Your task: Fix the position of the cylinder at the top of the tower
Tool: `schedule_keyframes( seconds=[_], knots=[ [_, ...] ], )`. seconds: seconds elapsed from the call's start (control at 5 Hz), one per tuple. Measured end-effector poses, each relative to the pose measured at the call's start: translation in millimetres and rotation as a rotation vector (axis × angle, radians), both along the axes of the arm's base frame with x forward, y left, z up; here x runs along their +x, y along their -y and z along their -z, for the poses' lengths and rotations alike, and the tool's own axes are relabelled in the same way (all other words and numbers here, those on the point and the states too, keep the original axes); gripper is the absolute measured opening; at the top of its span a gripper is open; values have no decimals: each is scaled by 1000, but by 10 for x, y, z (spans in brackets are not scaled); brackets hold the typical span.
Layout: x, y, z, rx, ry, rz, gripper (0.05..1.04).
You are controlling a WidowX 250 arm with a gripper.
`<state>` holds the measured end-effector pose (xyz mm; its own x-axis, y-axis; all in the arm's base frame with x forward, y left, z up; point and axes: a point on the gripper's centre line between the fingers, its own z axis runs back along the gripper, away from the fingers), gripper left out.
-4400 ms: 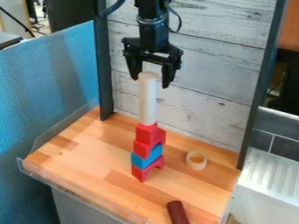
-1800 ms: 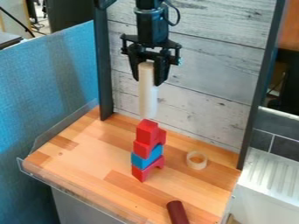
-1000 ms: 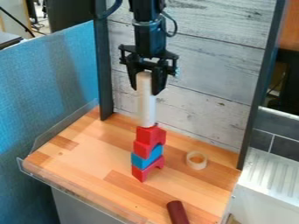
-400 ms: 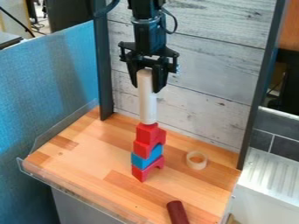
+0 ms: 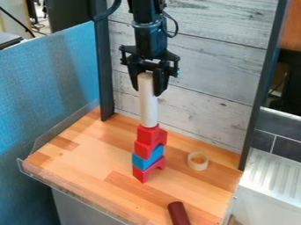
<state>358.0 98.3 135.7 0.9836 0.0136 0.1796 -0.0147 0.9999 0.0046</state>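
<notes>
The gripper [image 5: 147,90] hangs over the tower, shut on the upper end of the pale wooden cylinder [image 5: 148,107]. Nearly upright with a slight lean, the cylinder has its lower end at the top red block [image 5: 147,133]. Whether its full weight rests there, I cannot tell. Under that block come a red arch-shaped block [image 5: 143,150], a blue arch block [image 5: 141,162] and a red arch [image 5: 141,174] at the base, on the wooden table [image 5: 88,162].
A pale wooden ring [image 5: 198,161] lies right of the tower. Near the front edge lies a dark red cylinder [image 5: 178,213]. Behind the tower rises a whitewashed plank wall [image 5: 217,61], with dark posts at both sides.
The gripper has gone from open around the cylinder's top to shut on it. The cylinder was raised off the red block, then came down to it, its top now slightly farther left.
</notes>
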Motion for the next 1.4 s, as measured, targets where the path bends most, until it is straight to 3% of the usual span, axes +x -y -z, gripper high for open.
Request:
schedule_keyframes(
  seconds=[0.4, 0.6, 0.8, 1.0, 1.4],
  knots=[
    [-6, -7, 48, 8, 2, -11, 582],
    [7, 1, 50, 15, 7, -12, 629],
    [7, 9, 68, 13, 9, -18, 919],
    [19, 43, 67, 5, 13, -14, 1010],
    [12, 92, -20, -25, 2, -15, 1001]
  ],
)
